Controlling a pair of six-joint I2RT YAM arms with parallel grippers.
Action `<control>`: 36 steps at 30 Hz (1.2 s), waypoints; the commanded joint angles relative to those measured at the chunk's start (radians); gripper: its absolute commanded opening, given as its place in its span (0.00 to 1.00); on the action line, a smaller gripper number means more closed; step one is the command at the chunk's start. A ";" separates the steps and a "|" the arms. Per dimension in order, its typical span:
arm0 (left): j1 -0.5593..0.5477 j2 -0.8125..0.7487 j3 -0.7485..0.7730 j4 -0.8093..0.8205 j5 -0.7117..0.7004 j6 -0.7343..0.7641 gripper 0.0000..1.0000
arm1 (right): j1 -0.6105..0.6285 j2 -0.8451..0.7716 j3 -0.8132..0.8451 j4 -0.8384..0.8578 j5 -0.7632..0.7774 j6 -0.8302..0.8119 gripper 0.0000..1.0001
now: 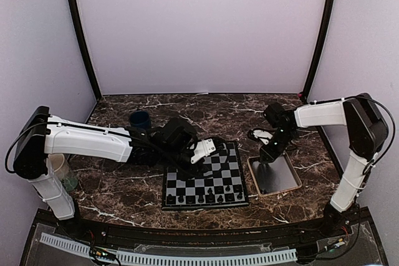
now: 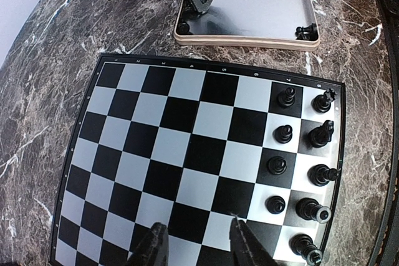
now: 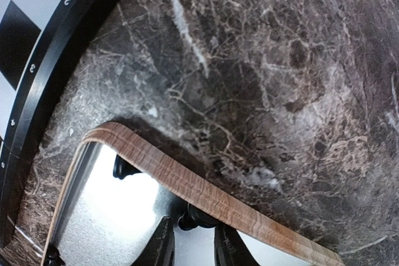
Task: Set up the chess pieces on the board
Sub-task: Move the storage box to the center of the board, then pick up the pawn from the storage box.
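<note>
**Against the tray's rim: right tool straddles a loose piece**

Inside the tan-rimmed tray [image 3: 162, 169], hard against its far rim, one of the chess pieces [image 3: 196, 217] sits just ahead of the right tool [image 3: 196, 248]. The fingers stand narrowly parted to either side of it. Whether they already pinch it I cannot tell.

A second piece [image 3: 124, 167] lies in the tray corner toward the board [image 2: 187, 147]. The right arm is plainly the nearer one. The left tool [image 2: 201, 247] hovers over the board, partly open and empty.

Placed pieces [image 2: 299, 154] fill the row along the board's near edge and about half of the next. The tray lies just right of the board on the tabletop [image 1: 124, 191].
</note>
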 commanded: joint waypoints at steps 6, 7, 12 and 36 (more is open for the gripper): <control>-0.005 -0.001 0.003 0.004 0.003 -0.008 0.36 | -0.018 0.031 -0.034 0.057 0.154 0.031 0.11; -0.005 -0.002 0.003 0.003 0.002 -0.008 0.36 | -0.025 0.018 -0.040 0.052 0.158 0.024 0.10; -0.005 0.002 0.008 0.000 0.010 -0.005 0.36 | -0.046 -0.038 -0.061 0.024 0.125 -0.030 0.09; 0.023 -0.147 -0.080 0.066 -0.172 0.034 0.36 | 0.168 -0.066 0.213 -0.305 0.195 -0.370 0.08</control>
